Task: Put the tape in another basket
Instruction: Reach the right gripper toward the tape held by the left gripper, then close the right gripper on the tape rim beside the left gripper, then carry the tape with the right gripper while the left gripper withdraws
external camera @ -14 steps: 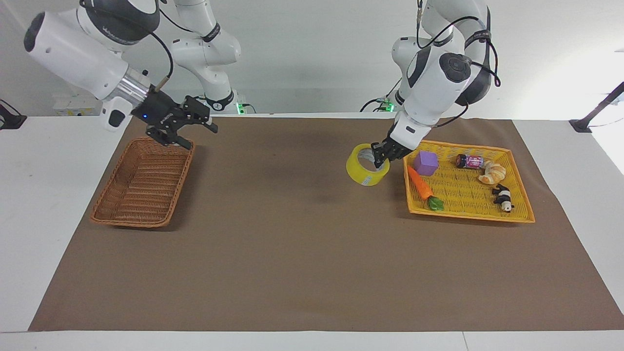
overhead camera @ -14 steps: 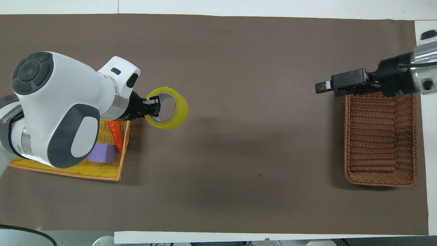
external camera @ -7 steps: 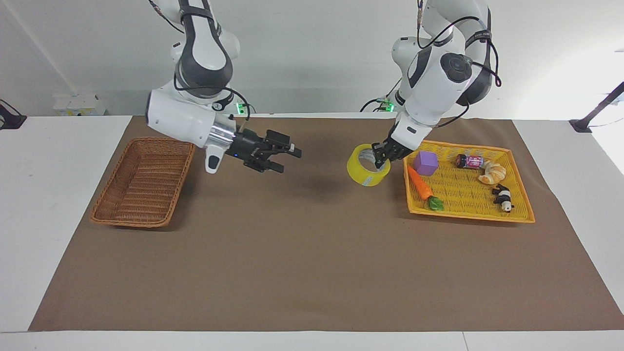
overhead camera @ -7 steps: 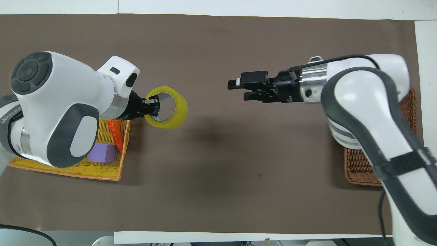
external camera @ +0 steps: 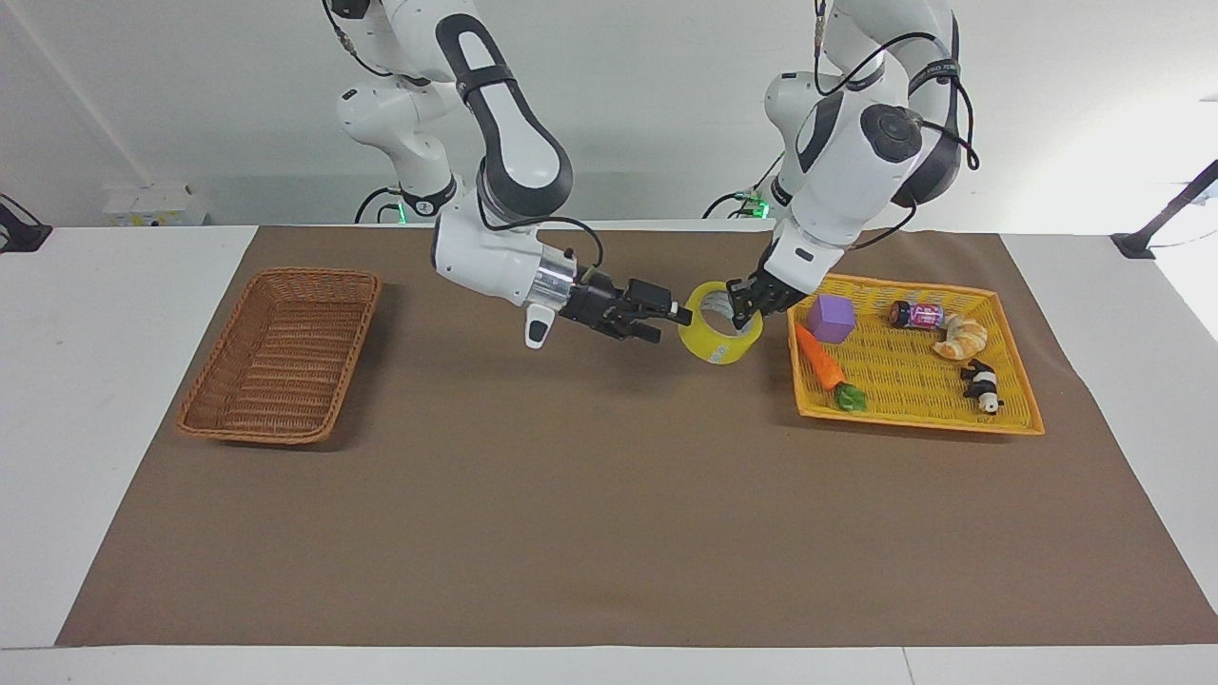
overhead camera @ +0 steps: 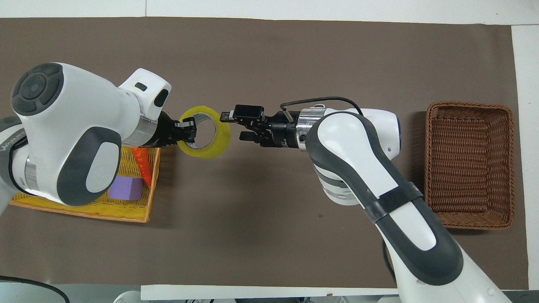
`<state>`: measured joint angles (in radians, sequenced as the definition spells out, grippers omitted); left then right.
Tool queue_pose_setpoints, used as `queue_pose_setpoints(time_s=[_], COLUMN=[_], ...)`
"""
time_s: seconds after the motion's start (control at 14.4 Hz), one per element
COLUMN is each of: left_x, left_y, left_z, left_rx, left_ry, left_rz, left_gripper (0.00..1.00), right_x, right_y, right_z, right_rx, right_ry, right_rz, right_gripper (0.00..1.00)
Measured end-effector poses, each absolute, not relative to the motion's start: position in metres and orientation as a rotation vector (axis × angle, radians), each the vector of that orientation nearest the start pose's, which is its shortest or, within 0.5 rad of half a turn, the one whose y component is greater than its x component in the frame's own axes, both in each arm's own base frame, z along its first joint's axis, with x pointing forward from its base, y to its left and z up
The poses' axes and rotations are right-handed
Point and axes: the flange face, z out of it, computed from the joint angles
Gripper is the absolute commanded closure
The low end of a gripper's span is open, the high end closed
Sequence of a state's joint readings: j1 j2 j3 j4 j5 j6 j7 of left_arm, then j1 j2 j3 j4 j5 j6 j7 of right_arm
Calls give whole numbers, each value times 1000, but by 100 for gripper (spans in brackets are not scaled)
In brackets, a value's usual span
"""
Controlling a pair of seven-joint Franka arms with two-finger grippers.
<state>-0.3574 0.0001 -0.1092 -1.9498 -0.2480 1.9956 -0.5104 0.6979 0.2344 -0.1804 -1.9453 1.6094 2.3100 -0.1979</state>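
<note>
The yellow tape [external camera: 712, 346] hangs in the air over the mat, beside the yellow tray on the side toward the right arm's end. My left gripper [external camera: 741, 307] is shut on the roll's wall, one finger inside the pale core; in the overhead view the left gripper [overhead camera: 189, 130] holds the tape [overhead camera: 221, 141] the same way. My right gripper [external camera: 672, 323] reaches across, open, its tips right at the roll's free side, also in the overhead view [overhead camera: 232, 125]. I cannot tell whether it touches. The brown wicker basket [external camera: 315, 277] [overhead camera: 468, 105] stands empty at the right arm's end.
A shallow yellow mesh tray [external camera: 913, 420] [overhead camera: 126, 215] at the left arm's end holds a purple cube [external camera: 831, 318], a carrot [external camera: 818, 356], a small can [external camera: 915, 314], a croissant [external camera: 962, 338] and a panda figure [external camera: 982, 385]. A brown mat [external camera: 571, 495] covers the table.
My right arm swung from over the wicker basket across the mat to the tape, gripper open. My left gripper kept the tape almost still.
</note>
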Motion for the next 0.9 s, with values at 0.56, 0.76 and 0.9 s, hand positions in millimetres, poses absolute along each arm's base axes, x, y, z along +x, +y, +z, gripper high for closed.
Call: queue_pose_setpoints(time_s=[0.56,0.76,0.9], left_x=[500,500,500], left_y=[-262,-262,-262], left_z=[483,483,479], left_rx=[-3356,-3356,-3352], left_ry=[-255,-255,-257], left_rz=[103,103,113], left_gripper=[100,100,100], right_x=[520,520,521], right_y=[355,354,355], right_z=[393,393,396], right_rx=[-1940,-1944,-1940], right_ry=[395,375,371], right_rz=[46,31,26], right_gripper=[17,59,89])
